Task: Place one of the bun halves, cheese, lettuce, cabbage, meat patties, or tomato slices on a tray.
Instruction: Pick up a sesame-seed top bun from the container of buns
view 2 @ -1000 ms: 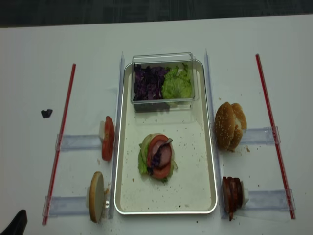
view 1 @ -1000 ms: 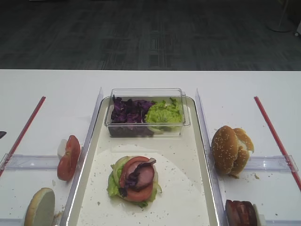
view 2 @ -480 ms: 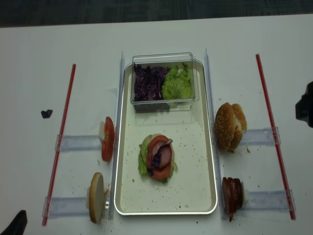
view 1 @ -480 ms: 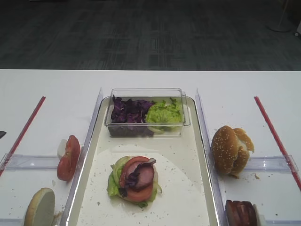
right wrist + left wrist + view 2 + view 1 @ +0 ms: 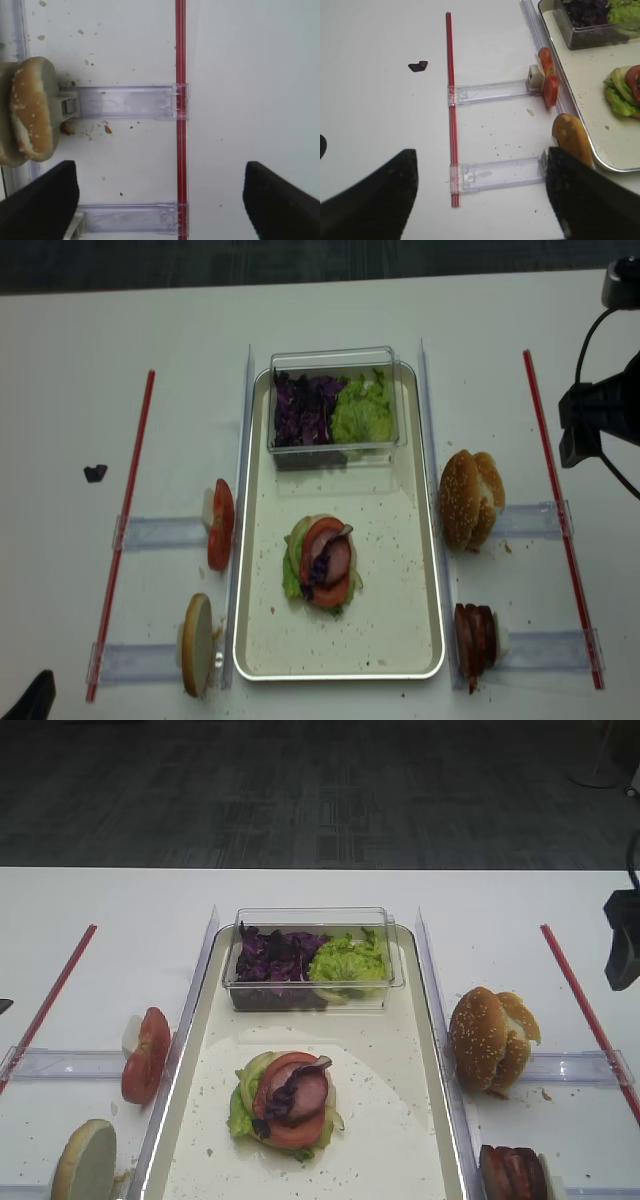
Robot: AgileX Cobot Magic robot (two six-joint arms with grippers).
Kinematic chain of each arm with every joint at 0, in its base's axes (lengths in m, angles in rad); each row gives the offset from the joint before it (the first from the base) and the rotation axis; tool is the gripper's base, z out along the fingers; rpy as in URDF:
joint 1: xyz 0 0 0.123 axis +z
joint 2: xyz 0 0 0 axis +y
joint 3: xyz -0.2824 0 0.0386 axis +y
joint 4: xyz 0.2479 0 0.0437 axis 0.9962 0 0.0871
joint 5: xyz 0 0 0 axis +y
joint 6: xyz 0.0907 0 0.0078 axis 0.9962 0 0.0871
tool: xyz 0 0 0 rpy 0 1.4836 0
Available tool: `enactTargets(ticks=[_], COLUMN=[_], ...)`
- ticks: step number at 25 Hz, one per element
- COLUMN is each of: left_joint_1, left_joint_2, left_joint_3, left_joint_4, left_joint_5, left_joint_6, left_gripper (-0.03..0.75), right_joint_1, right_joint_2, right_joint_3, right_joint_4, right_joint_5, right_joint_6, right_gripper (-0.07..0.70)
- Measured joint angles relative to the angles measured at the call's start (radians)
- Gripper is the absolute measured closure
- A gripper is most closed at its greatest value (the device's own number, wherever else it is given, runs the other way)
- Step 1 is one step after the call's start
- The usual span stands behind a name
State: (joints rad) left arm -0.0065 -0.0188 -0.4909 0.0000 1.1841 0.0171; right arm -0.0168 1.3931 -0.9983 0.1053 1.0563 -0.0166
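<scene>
The cream tray (image 5: 415, 585) holds a stack of lettuce, tomato, meat and cabbage (image 5: 322, 562). The sesame bun top (image 5: 460, 498) stands on edge just right of the tray, at the left edge of the right wrist view (image 5: 31, 107). My right gripper (image 5: 160, 200) is open over the red strip (image 5: 180, 125), right of the bun and apart from it, with nothing between its fingers. My right arm (image 5: 590, 420) hangs at the right edge. The left gripper (image 5: 480, 200) is open and empty over the table left of the tray.
A clear tub (image 5: 335, 358) of purple cabbage (image 5: 306, 408) and lettuce (image 5: 362, 412) sits at the tray's far end. Tomato slices (image 5: 220, 523) and a pale bun half (image 5: 197, 642) stand left of the tray, meat patties (image 5: 474, 637) right. Clear holders (image 5: 125, 102) lie on the table.
My right arm has come into the overhead views from the right edge and moved inward toward the red strip. The food has not moved.
</scene>
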Motion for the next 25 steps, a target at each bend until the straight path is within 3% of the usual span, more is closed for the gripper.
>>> enactTargets(ticks=[8, 25], left_joint_1=[0.000, 0.000], left_joint_2=[0.000, 0.000], left_joint_3=[0.000, 0.000], left_joint_4=[-0.006, 0.000], left_joint_5=[0.000, 0.000], left_joint_6=[0.000, 0.000], left_gripper=[0.224, 0.224], right_joint_1=[0.000, 0.010], right_joint_2=[0.152, 0.154], right_joint_3=[-0.075, -0.084], right_joint_4=[0.002, 0.055], right_joint_5=[-0.011, 0.037], right_joint_6=[0.000, 0.000], right_gripper=[-0.046, -0.046])
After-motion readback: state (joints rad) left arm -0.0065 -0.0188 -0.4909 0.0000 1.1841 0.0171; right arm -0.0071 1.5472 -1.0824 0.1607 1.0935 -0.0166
